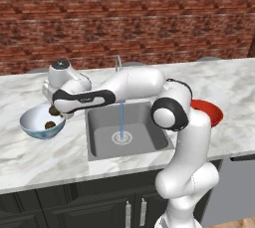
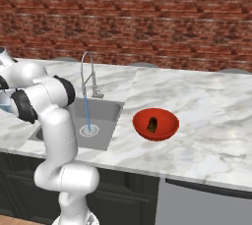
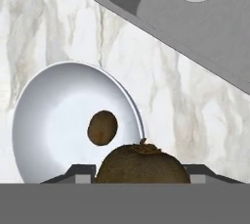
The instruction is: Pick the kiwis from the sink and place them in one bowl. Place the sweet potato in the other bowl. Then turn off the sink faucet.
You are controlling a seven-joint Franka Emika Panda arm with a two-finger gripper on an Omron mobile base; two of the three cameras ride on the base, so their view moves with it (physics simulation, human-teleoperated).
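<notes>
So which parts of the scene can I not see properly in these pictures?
- End effector, left base view: its fingers are hidden behind the arm and the held kiwi.
- Held kiwi, hand view: its lower part is cut off at the bottom.
- White bowl, right base view: hidden behind the arm.
- Sweet potato in the red bowl, right base view: too small for detail.

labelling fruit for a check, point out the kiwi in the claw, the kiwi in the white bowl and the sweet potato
kiwi in the claw [image 3: 141,164], hand view, middle of its fuzzy skin
kiwi in the white bowl [image 3: 102,128], hand view, its centre
sweet potato [image 2: 152,124], right base view, mid-body, in the red bowl
</notes>
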